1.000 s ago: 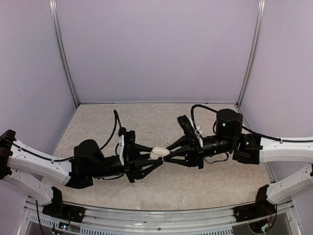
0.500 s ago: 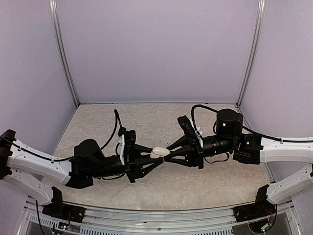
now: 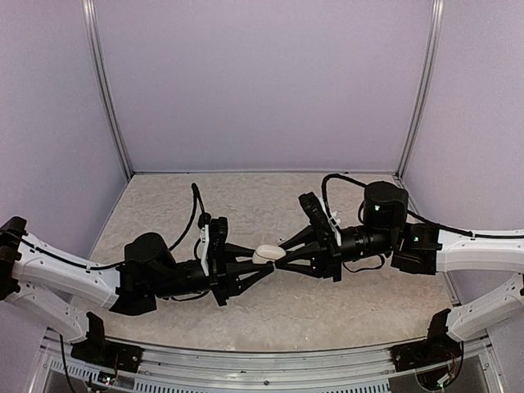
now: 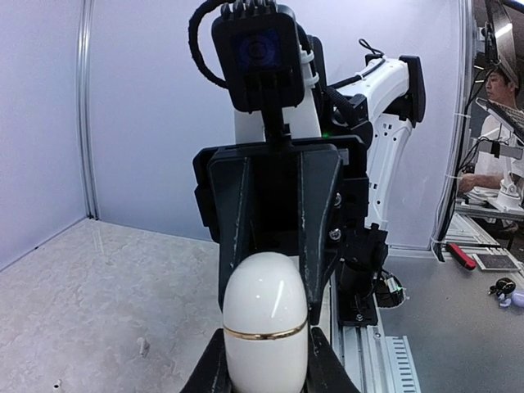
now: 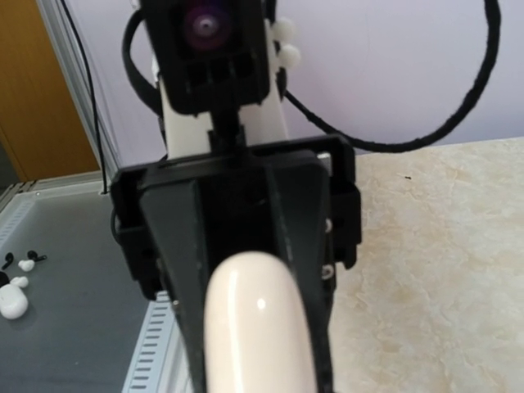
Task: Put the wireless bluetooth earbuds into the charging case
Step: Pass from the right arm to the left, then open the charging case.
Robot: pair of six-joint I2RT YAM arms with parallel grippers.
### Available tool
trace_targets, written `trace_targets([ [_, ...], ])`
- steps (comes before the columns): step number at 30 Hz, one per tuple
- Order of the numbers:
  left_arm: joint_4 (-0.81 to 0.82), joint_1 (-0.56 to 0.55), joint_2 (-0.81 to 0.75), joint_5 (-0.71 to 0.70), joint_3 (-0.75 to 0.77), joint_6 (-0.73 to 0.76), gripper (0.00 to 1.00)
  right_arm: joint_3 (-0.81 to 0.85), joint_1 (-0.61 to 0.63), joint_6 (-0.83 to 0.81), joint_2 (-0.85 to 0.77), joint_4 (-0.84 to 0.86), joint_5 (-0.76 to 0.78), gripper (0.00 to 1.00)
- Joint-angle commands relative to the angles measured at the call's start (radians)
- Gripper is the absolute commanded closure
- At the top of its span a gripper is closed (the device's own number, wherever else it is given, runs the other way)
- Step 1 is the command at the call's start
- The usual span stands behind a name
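Observation:
A white egg-shaped charging case (image 3: 267, 255) with a thin gold band is held in the air over the middle of the table, closed. My left gripper (image 3: 258, 262) is shut on its left end and my right gripper (image 3: 277, 253) on its right end, fingertips meeting nose to nose. In the left wrist view the case (image 4: 264, 315) sits between my left gripper (image 4: 264, 375), with the right gripper's fingers (image 4: 315, 237) flanking its far end. In the right wrist view the case (image 5: 258, 327) fills the space at my right gripper (image 5: 258, 385). No black earbuds show on the table.
The speckled table (image 3: 246, 205) is walled by lilac panels at the back and sides. Two tiny pale bits (image 4: 143, 346) lie on the table below the case. A metal rail (image 3: 262, 360) runs along the near edge. Small white and black items (image 5: 16, 295) lie off the table.
Almost nothing: neither arm has moved. My left gripper has just closed on the case, and the right stays closed on it in the same place.

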Motion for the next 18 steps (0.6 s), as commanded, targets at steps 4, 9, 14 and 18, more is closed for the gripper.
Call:
trace_targets([
  [4,0.02,0.003,0.004,0.009,0.004,0.029,0.89,0.019,0.008,0.012,-0.024,0.024,0.007,0.69],
  [9,0.02,-0.005,0.004,0.031,0.001,0.047,0.93,0.019,0.009,0.02,-0.023,0.042,0.042,0.55],
  [14,0.025,-0.013,0.0,0.051,-0.009,0.056,0.94,0.014,0.009,0.024,-0.041,0.047,0.08,0.56],
  [18,0.034,-0.017,-0.008,0.074,-0.021,0.09,0.95,0.012,0.009,0.026,-0.059,0.041,0.12,0.58],
])
